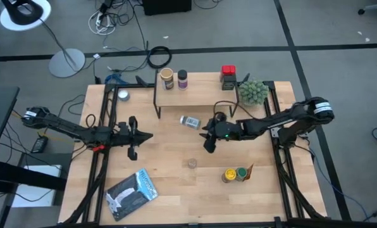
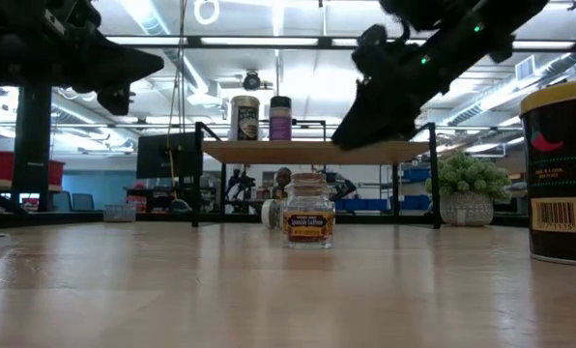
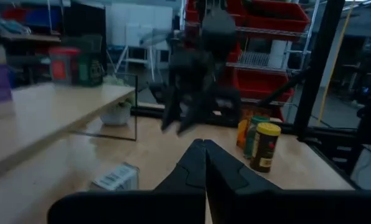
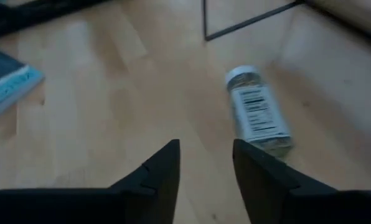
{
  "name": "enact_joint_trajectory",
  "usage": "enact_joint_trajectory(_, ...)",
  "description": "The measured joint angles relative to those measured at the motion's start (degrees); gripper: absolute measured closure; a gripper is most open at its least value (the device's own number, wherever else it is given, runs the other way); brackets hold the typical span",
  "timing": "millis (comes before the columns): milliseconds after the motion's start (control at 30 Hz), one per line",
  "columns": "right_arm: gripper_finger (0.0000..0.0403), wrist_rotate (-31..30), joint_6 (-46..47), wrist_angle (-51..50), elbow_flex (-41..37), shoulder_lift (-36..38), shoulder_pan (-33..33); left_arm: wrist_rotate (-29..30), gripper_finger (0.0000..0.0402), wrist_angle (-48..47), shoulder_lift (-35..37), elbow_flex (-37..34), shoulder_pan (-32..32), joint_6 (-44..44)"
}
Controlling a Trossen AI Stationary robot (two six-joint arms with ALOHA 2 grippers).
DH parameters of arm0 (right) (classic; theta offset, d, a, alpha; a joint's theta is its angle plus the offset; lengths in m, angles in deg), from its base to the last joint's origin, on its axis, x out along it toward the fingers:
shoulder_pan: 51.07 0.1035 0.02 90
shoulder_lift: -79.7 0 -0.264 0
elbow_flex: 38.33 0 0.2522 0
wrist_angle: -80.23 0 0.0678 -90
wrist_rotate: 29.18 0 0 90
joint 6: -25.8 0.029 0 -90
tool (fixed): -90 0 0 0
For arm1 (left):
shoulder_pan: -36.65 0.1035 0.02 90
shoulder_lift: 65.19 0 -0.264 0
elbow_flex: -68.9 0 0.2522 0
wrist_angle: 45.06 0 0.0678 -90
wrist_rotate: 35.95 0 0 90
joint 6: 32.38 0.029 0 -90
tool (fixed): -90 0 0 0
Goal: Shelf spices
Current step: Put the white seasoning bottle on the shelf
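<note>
The shelf (image 1: 201,94) stands at the far middle of the table. On its wood top are a tan-lidded jar (image 1: 167,78), a purple jar with a black lid (image 1: 183,79) and a red-topped tin (image 1: 228,76). A clear spice jar (image 4: 257,118) (image 1: 190,121) lies on its side in front of the shelf. A small jar (image 1: 192,163) stands at the table's middle, and a yellow-lidded jar (image 1: 229,175) and a green-lidded jar (image 1: 241,173) stand near the right. My right gripper (image 1: 207,144) hangs open in the air just right of and nearer than the lying jar (image 4: 204,152). My left gripper (image 1: 147,136) is shut and empty over the table's left (image 3: 204,158).
A flat silver-blue pouch (image 1: 133,193) lies at the near left. A fuzzy green plant (image 1: 253,92) stands beside the shelf's right end. A small silver lid-like thing (image 1: 123,96) sits at the far left. The shelf's black legs (image 4: 248,22) rise well to the left and right of the lying jar.
</note>
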Motion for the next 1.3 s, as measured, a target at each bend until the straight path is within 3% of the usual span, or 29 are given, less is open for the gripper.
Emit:
enact_joint_trajectory(267, 0.0128, 0.91, -9.86, 3.87, 4.85, -11.55, -0.77, 1.25, 0.0401, 0.47, 0.01, -0.01, 0.02, 1.97)
enact_joint_trajectory(500, 0.0057, -9.50, -12.00, 5.06, 10.60, -18.89, -2.44, 1.33, 0.0401, -0.45, 0.09, -0.02, 0.02, 1.95)
enact_joint_trajectory(733, 0.0061, -11.72, -11.42, 4.92, 14.45, -26.06, -4.00, 1.49, 0.0401, -0.05, 0.09, -0.04, 0.02, 1.94)
enact_joint_trajectory(1000, 0.0091, -17.01, -12.14, 5.76, 16.11, -27.28, -5.23, 1.56, 0.0401, -0.51, 0.10, -0.02, 0.02, 1.93)
enact_joint_trajectory(1167, 0.0096, -13.36, -8.10, 3.80, 16.07, -28.64, -6.24, 1.96, 0.0401, -0.40, 0.11, -0.02, 0.02, 1.93)
enact_joint_trajectory(1300, 0.0096, -6.94, -3.46, 0.33, 15.96, -29.25, -6.74, 2.14, 0.0401, -0.39, 0.10, -0.02, 0.02, 1.91)
